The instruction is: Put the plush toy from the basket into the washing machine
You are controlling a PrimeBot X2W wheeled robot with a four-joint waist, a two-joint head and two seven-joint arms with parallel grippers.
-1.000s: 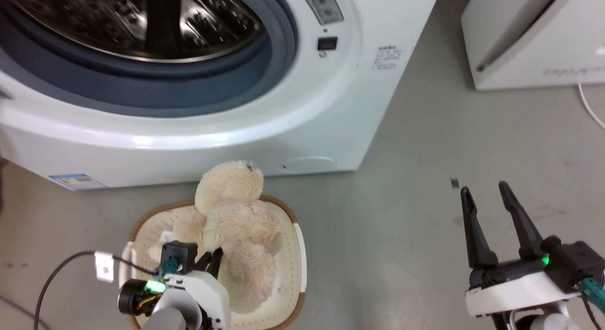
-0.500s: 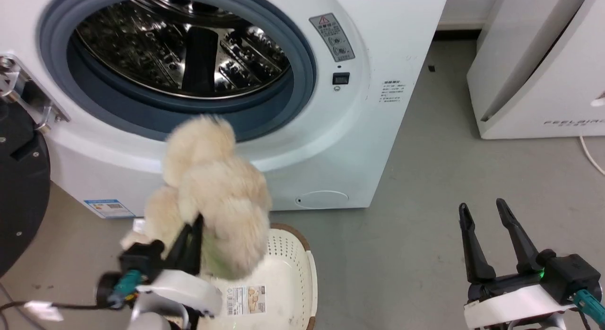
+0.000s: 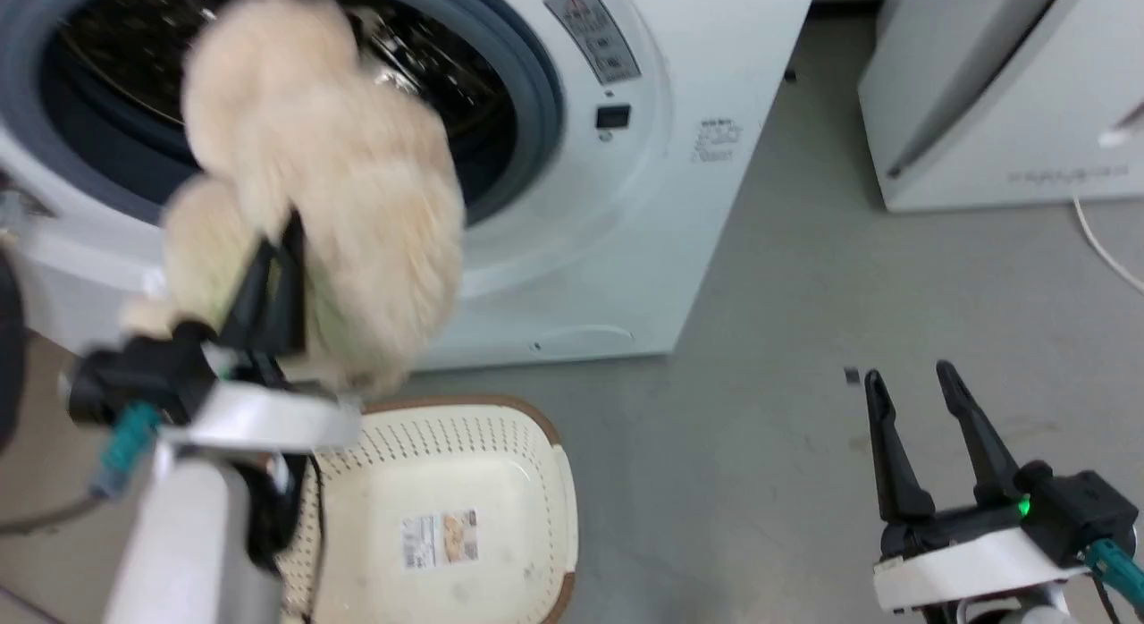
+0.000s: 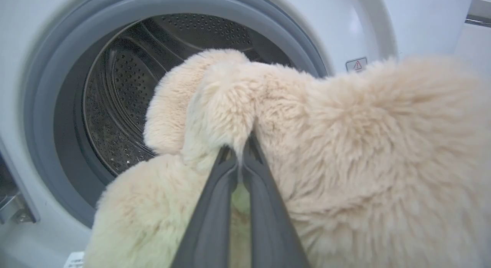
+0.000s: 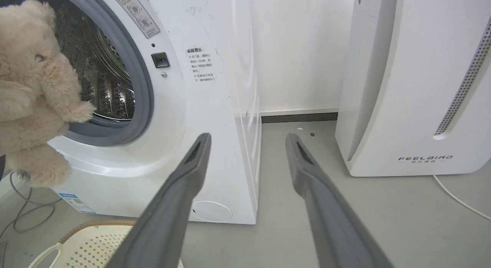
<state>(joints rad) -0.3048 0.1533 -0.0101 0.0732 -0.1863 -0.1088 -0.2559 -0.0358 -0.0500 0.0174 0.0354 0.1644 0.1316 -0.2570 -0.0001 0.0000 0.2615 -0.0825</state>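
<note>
Toy sits in the left gripper, in front of the washer opening and above the basket on the floor. Right gripper is well to the right. An appliance stands right of the washer.

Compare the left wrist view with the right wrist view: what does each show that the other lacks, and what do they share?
Left wrist view: the left gripper shut on the plush toy's fur. Right wrist view: the open right gripper, the basket rim, a white appliance. Both: the plush toy before the washing machine opening.
</note>
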